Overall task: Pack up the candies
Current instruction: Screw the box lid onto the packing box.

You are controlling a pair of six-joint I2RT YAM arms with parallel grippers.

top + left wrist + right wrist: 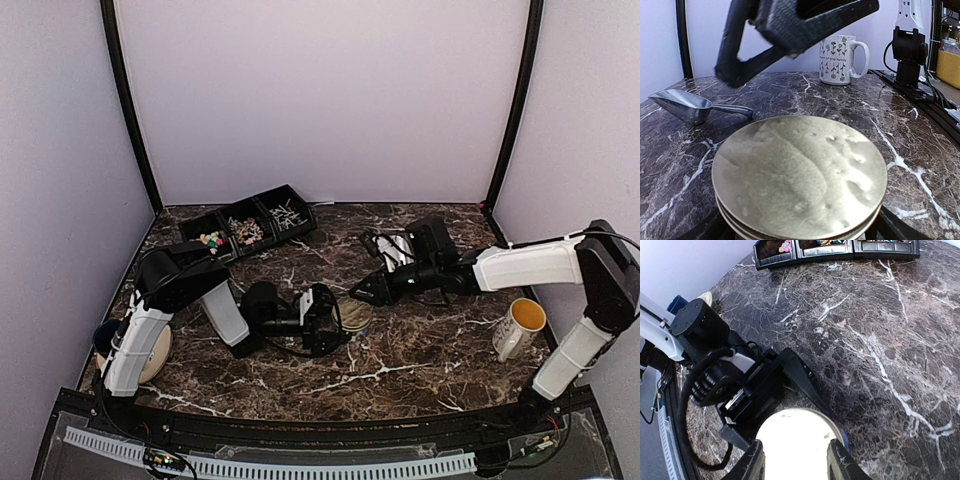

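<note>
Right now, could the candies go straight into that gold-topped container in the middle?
No. Its gold lid is on, closing it. The right pincer hangs just above that lid. The candies lie in the black tray at the far left.

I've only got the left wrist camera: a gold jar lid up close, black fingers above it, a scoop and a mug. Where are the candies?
Observer: In a black three-bin tray at the table's far-left corner; the candies sit in its bins.
Operator: Is the right gripper lined up with the lid?
Observer: Yes. Its own wrist view shows the lid centred between its open fingers.
Operator: And what steadies the jar?
Observer: The left gripper, reaching in from the side with a finger on each side of it.
</note>
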